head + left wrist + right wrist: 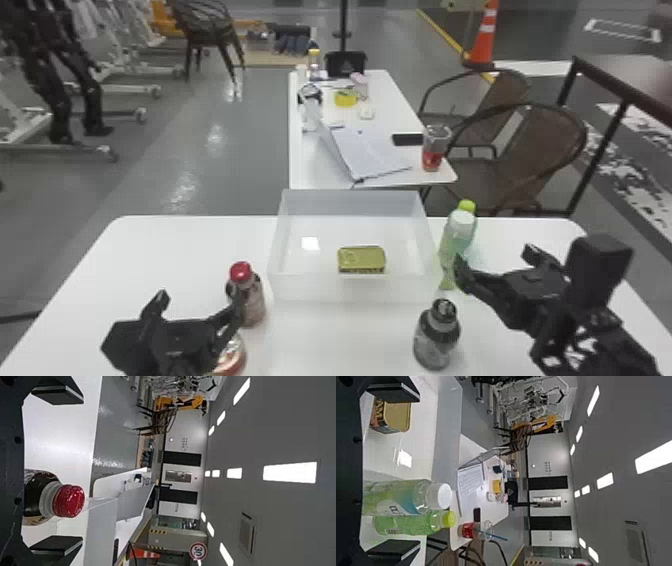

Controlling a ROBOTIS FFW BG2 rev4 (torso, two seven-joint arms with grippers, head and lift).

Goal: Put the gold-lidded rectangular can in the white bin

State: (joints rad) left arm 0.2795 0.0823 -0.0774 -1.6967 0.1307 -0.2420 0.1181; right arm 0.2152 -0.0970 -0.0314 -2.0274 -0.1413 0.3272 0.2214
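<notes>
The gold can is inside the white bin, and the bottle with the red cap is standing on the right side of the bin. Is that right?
Not quite: the bottle with the red cap is standing on the left side of the white bin, as the head view shows. The gold can is inside it.

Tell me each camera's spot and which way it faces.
Head view: on the head, looking forward and down at bin and can; left pincer and right pincer show.
Left wrist view: on the left wrist, facing the red-capped bottle and ceiling; its fingers show.
Right wrist view: on the right wrist, facing the white-capped bottle; its fingers show.
Head and right wrist views share the can.
</notes>
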